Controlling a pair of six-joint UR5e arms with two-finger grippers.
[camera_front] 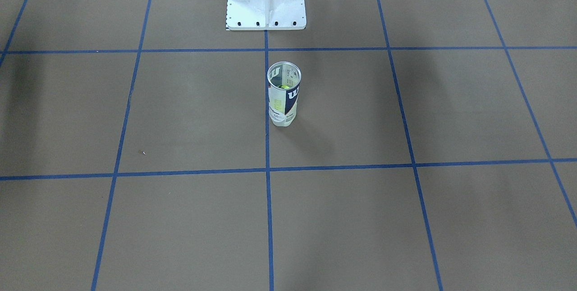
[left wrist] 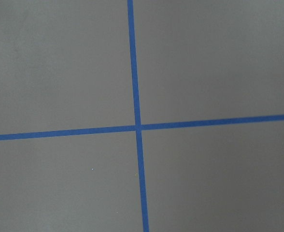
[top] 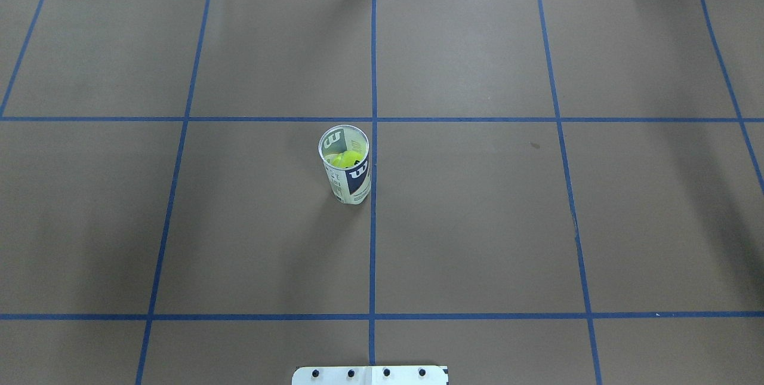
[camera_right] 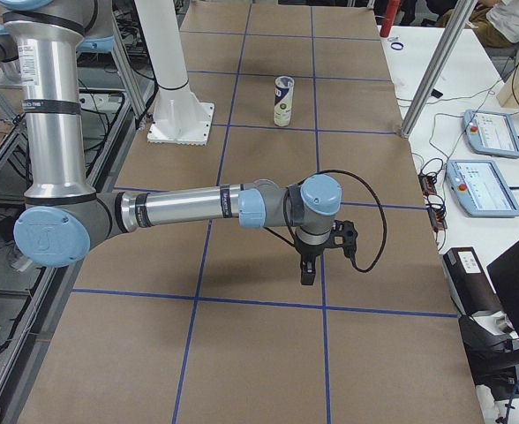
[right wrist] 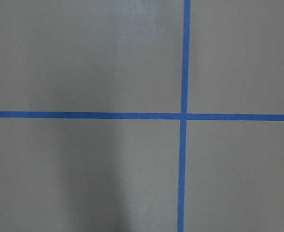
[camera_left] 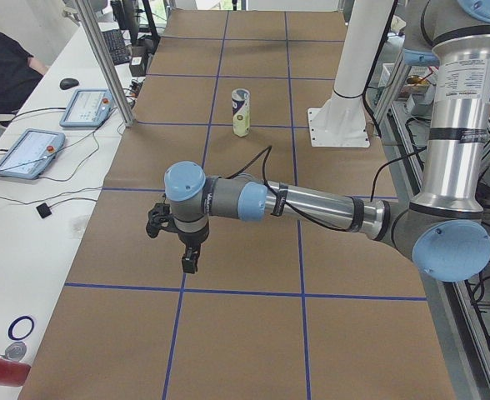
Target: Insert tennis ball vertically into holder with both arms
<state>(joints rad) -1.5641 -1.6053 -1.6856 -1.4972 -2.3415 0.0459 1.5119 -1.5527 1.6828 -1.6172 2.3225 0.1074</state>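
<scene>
- Desk (top: 477,224): can stands near centre, just beside the mid line (top: 373,242), prob so both arms reach.
- L arm (camera_left: 312,202), R arm (camera_right: 180,208): raised over desk ends, well apart from can; looks parked clear.
- Can (top: 347,177): upright, mouth up, for vertical drop.
- L hand (camera_left: 190,267), R hand (camera_right: 307,279): pointing down; can't tell if fingers are apart or together.
- Ball (top: 346,159): inside can; task looks done.

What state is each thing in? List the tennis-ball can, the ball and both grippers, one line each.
clear plastic cylindrical tennis-ball can: upright on the table, top open, no gripper on it.
yellow-green tennis ball: inside the can.
black two-finger left gripper: pointing down above the table, away from the can; open or shut, cannot tell.
black two-finger right gripper: the same; cannot tell.
</scene>
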